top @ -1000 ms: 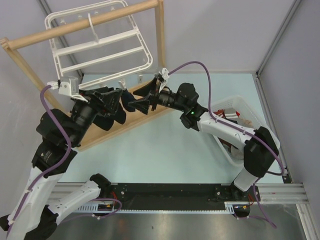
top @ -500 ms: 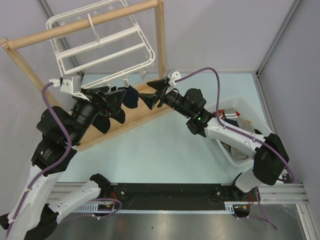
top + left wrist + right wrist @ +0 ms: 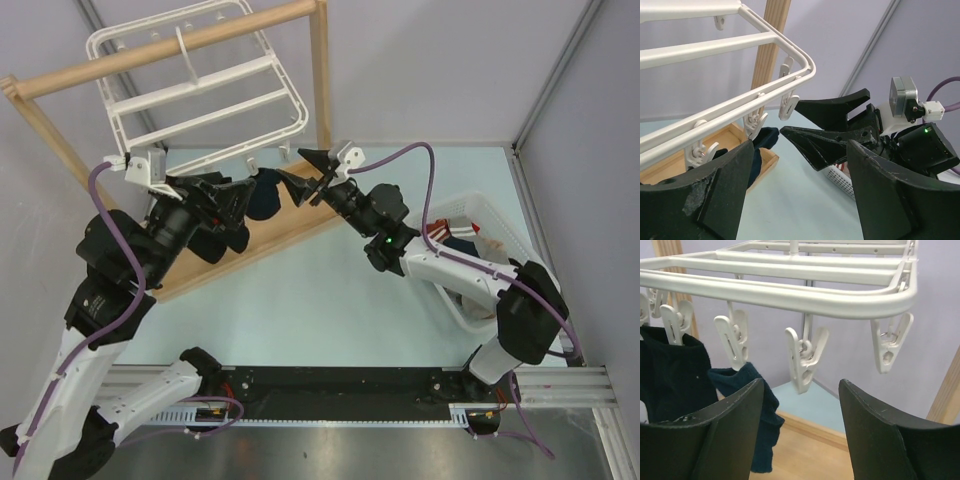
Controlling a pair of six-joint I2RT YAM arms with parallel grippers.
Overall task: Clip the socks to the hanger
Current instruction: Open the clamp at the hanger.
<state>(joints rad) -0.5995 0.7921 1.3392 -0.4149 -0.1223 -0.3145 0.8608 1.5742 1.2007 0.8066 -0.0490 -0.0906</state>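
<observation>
The white hanger hangs from the wooden stand's top bar, with clips dangling from its near edge. A dark navy sock hangs from one clip. In the right wrist view it hangs beside a black sock that is clipped further left. My right gripper is open and empty just below an empty clip on the hanger's rim. My left gripper is open and empty, facing the right gripper's fingers, with the navy sock between the two grippers.
The wooden frame stand has a low base tray under the socks. A white plastic basket with reddish and white garments sits at the right, beside the right arm. Purple cables loop over both arms.
My right gripper has drawn away from the navy sock and risen toward the hanger's clips. The left gripper has hardly moved. The hanger has swung slightly.
</observation>
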